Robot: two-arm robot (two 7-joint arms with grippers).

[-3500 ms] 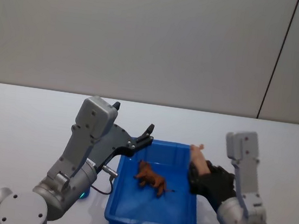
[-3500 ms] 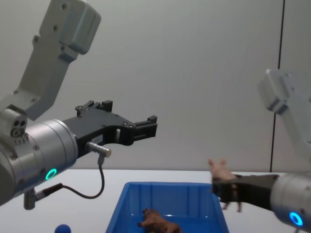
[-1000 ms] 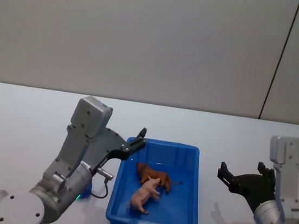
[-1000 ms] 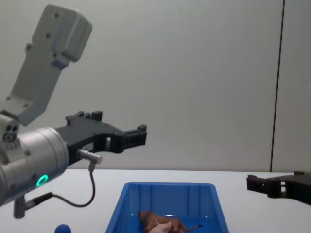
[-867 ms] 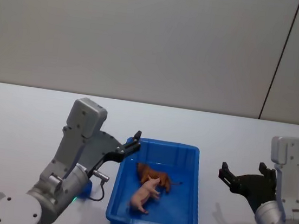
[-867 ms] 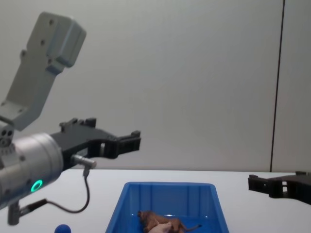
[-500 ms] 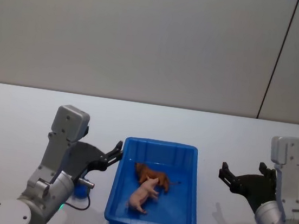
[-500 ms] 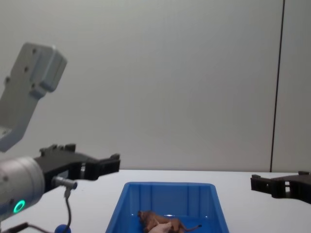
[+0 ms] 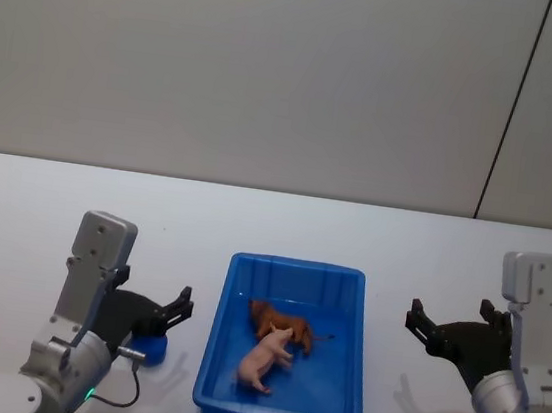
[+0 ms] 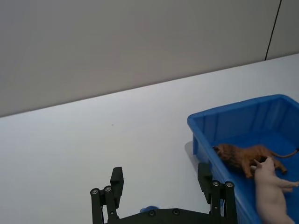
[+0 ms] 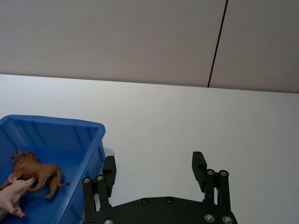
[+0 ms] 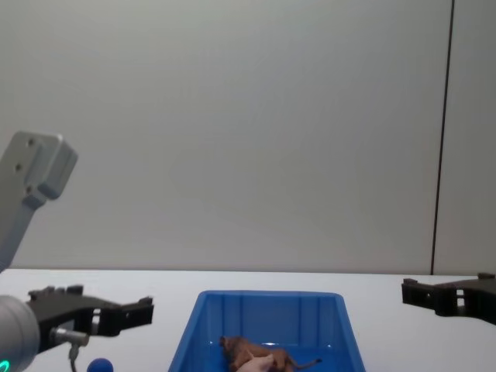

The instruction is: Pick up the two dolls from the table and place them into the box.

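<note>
The blue box (image 9: 297, 266) stands on the white table (image 9: 12, 224) in the middle. Two dolls lie inside it: a brown four-legged one (image 9: 280, 323) and a pale pink one (image 9: 262, 358) leaning against it, also seen in the chest view as brown (image 12: 244, 349) and pink (image 12: 267, 363). My left gripper (image 9: 164, 312) hovers open and empty left of the box; its wrist view shows the fingers (image 10: 117, 177) wide apart. My right gripper (image 9: 449, 316) hangs open and empty to the right of the box (image 11: 51, 122).
A small blue ball (image 9: 149, 348) sits on the table just below the left gripper, left of the box, and shows low in the chest view (image 12: 99, 364). A plain grey wall runs behind the table. White tabletop stretches on both sides of the box.
My left arm has drawn back to the left and sunk lower, away from the box's rim. The right gripper has let go of the pink doll, which now lies in the box, and moved away to the right.
</note>
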